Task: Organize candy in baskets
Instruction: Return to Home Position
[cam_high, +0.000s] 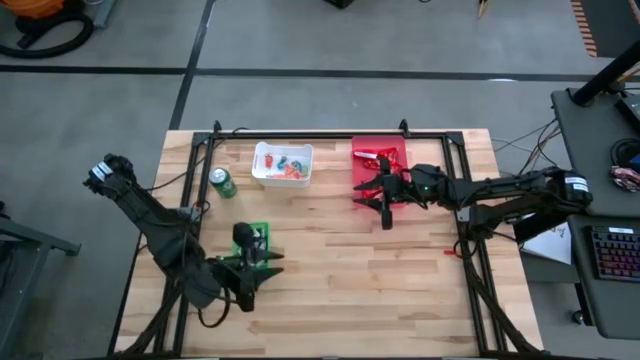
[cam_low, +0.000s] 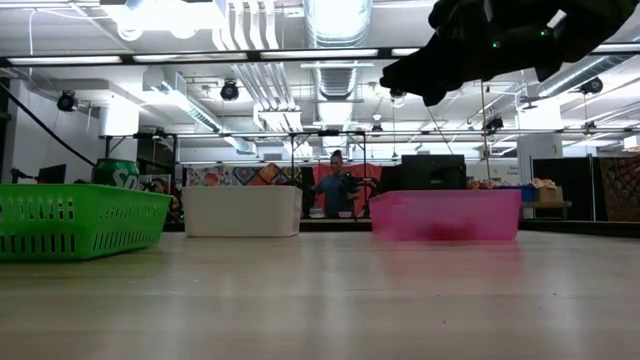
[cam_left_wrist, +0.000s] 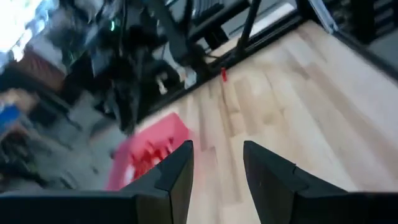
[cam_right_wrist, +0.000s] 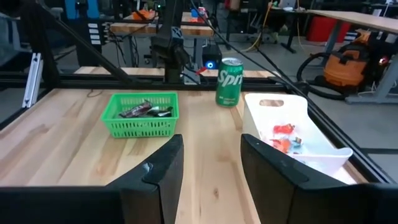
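Observation:
Three baskets stand on the wooden table. The white basket (cam_high: 283, 163) (cam_right_wrist: 292, 134) holds orange, red and green candy (cam_right_wrist: 283, 138). The red basket (cam_high: 380, 160) (cam_low: 445, 215) holds red-wrapped candy (cam_high: 372, 157). The green basket (cam_high: 255, 235) (cam_right_wrist: 142, 114) holds dark-wrapped bars (cam_right_wrist: 144, 111). My right gripper (cam_high: 360, 195) (cam_right_wrist: 211, 146) hovers open above the red basket's near edge, pointing toward the table's left. My left gripper (cam_high: 270, 265) (cam_left_wrist: 217, 152) is open just near of the green basket, pointing right and holding nothing.
A green drink can (cam_high: 221, 183) (cam_right_wrist: 229, 81) stands left of the white basket. A small red piece (cam_high: 449, 252) (cam_left_wrist: 224, 74) lies on the table by the right rail. A black frame (cam_high: 300, 135) runs round the table. Bare wood lies in the middle and near part.

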